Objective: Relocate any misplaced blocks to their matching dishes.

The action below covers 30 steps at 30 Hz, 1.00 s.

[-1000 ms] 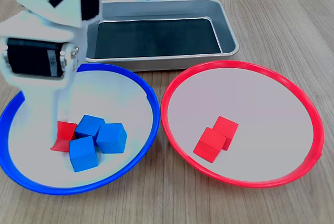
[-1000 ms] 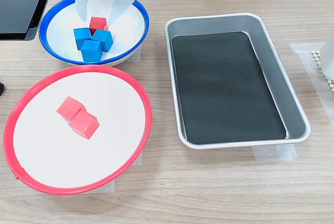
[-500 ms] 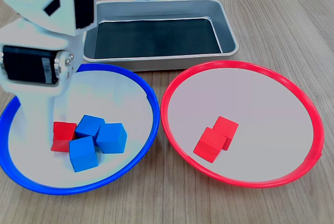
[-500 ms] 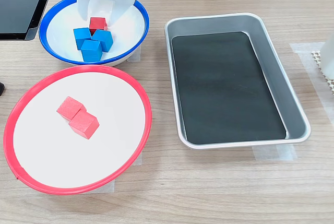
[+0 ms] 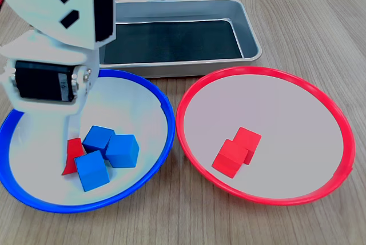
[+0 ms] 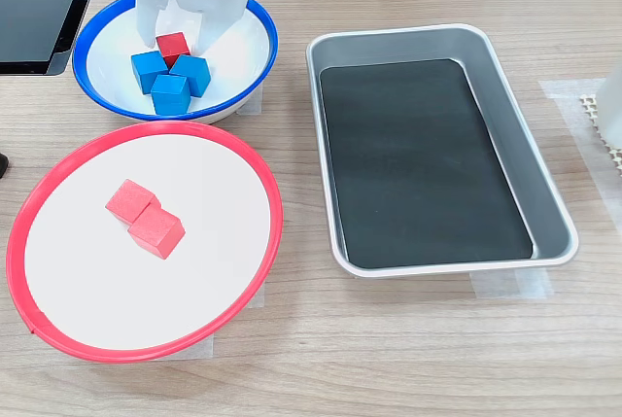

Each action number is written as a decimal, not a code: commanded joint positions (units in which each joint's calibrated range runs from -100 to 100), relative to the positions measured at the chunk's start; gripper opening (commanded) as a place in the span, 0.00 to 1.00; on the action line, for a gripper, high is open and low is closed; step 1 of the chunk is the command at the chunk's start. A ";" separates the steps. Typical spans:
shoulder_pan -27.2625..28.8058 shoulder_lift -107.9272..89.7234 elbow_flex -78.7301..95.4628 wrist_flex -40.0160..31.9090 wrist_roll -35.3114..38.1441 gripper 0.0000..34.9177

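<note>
Since a second ago the gripper (image 6: pixel 171 33) has dropped lower into the blue dish (image 6: pixel 255 18) and narrowed round the red cube (image 6: pixel 173 45); that cube now sits tilted, nudged against the blue cubes (image 6: pixel 175 80). Red dish (image 5: pixel 320 99) and tray (image 6: pixel 505 116) unchanged.

Gripper state: fingers either side of the red cube in the second exterior view, upper left of frame, close to it or just touching. Whether it is fully clamped, cannot tell; in the first exterior view the arm body hides the tips, and only a corner of the red cube (image 5: pixel 72 152) shows at lower left beside three blue cubes (image 5: pixel 121 150).

Task things: the misplaced red cube is in the blue dish, touching the blue pile. Two red cubes (image 6: pixel 146 218) already lie in the red dish, left of centre in the second exterior view. No blue cube shows in the red dish, so the red one looks like the only stray left.

Step in hand: grasping the stray red cube, likely mid-closure.

Next move calls for: finish the squeeze, lift straight up clear of the blue cubes and the dish rim, carry across to the red dish, release over bare floor beside the two reds. Risk: tilted cube may slip or drag a blue cube along.
</note>
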<state>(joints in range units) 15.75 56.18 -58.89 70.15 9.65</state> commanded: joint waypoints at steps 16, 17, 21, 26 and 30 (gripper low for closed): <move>-0.65 -1.81 0.22 -1.51 1.07 0.02; -0.65 -2.24 0.31 -1.51 1.07 0.01; -0.46 -5.90 2.68 -1.35 1.51 0.01; -0.27 -15.97 10.78 -0.69 3.71 0.01; -0.93 -25.01 19.43 -2.75 6.59 0.01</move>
<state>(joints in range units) 15.58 41.60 -44.92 69.00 13.85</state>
